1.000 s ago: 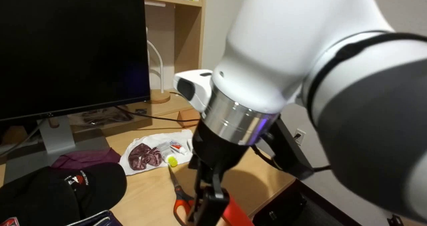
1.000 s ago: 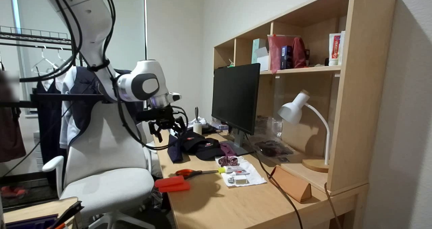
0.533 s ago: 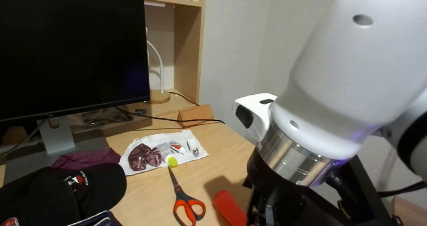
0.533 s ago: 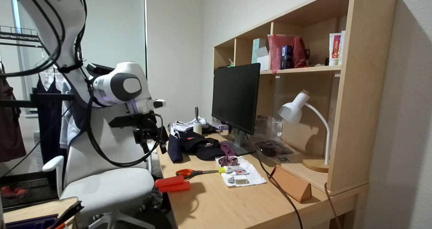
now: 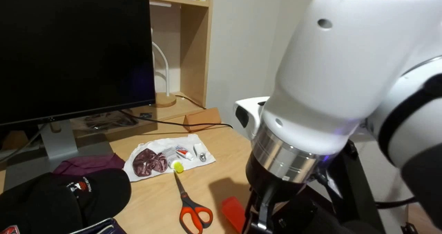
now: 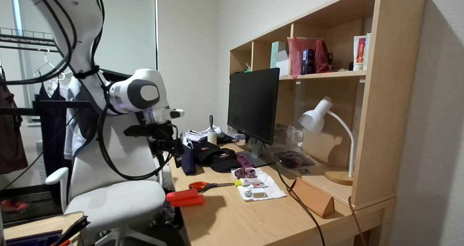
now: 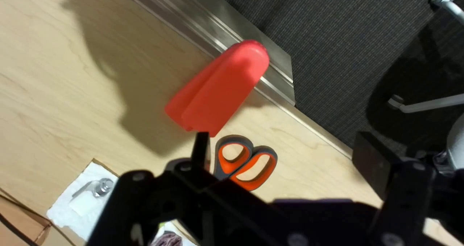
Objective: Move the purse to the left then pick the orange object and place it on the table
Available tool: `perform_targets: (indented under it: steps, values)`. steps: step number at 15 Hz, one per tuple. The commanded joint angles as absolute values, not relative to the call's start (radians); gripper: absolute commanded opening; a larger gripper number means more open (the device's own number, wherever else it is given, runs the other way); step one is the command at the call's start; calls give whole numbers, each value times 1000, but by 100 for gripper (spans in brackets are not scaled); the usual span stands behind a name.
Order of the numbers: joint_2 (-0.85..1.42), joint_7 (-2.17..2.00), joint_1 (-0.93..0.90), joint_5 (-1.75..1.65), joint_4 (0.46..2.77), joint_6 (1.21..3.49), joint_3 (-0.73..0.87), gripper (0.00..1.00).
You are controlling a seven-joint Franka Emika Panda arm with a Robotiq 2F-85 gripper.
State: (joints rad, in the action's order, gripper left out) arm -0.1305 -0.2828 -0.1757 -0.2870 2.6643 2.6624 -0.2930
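Observation:
The purse (image 6: pixel 187 160) is a dark navy pouch standing by the caps near the table's front edge. Only its top corner (image 5: pixel 103 227) shows in an exterior view. The orange object (image 6: pixel 185 197) is a red-orange blocky piece that overhangs the table edge. It also shows in an exterior view (image 5: pixel 233 213) and in the wrist view (image 7: pixel 224 88). The table (image 6: pixel 250 220) is light wood. My gripper (image 7: pixel 284 153) is open and empty in the wrist view, above the table's edge. In an exterior view the gripper (image 6: pixel 169 155) hangs just beside the purse, above the chair side.
Scissors with orange handles (image 7: pixel 246 162) lie beside the orange object. Black caps (image 6: pixel 221 159) sit beside the purse. A white paper (image 6: pixel 259 193) holds tubes and a scrunchie. A monitor (image 6: pixel 253 104), lamp (image 6: pixel 314 117) and tan case (image 6: pixel 311 199) stand behind. A chair (image 6: pixel 112 199) stands in front.
My gripper has swung away from the monitor and lower, toward the chair side, then come back slightly. The scissors and orange object came into clearer view. The objects have not moved.

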Motion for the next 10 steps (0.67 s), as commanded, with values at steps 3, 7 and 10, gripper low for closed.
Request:
perform_targets:
  steps: [3, 7, 10]
  values:
    - [-13, -465, -164, -297, 2587, 2578, -265, 100]
    - [15, -599, -173, -291, 2595, 2521, -223, 100]
    - [44, -637, -178, -243, 2606, 2547, -201, 100]
